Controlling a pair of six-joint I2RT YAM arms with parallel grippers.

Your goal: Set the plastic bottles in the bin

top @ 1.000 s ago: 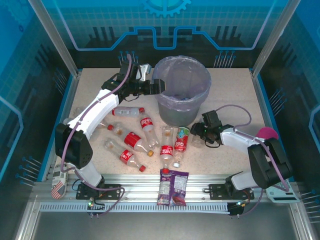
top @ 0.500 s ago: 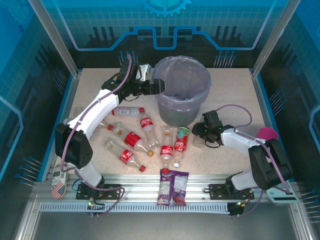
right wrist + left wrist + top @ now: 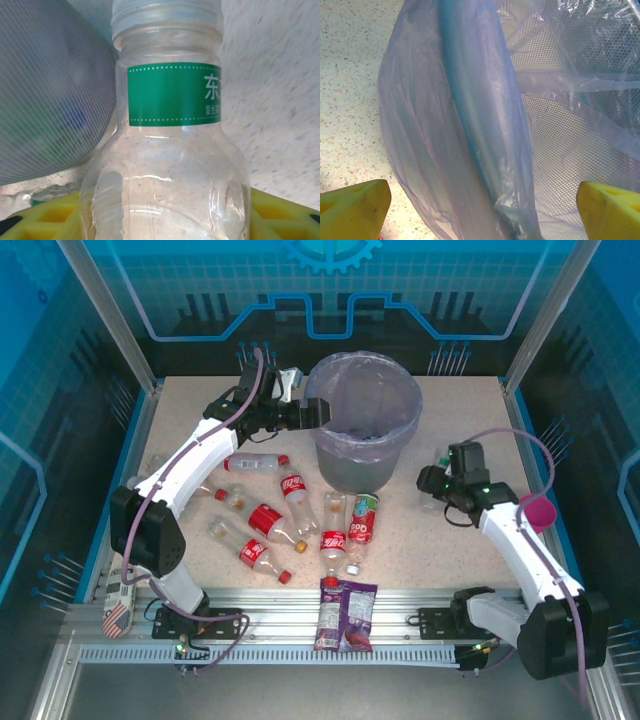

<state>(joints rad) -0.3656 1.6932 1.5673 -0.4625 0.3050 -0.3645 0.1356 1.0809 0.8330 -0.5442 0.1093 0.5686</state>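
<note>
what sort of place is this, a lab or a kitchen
Probably a robot lab work cell, not a kitchen: a speckled table fenced by blue see-through panels, robot arms bolted to a slotted metal rail, and plastic bottles strewn beside a bagged bin.

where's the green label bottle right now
Held in the right gripper, just right of the bin; the wrist view shows the green-label bottle between its fingers.
</note>
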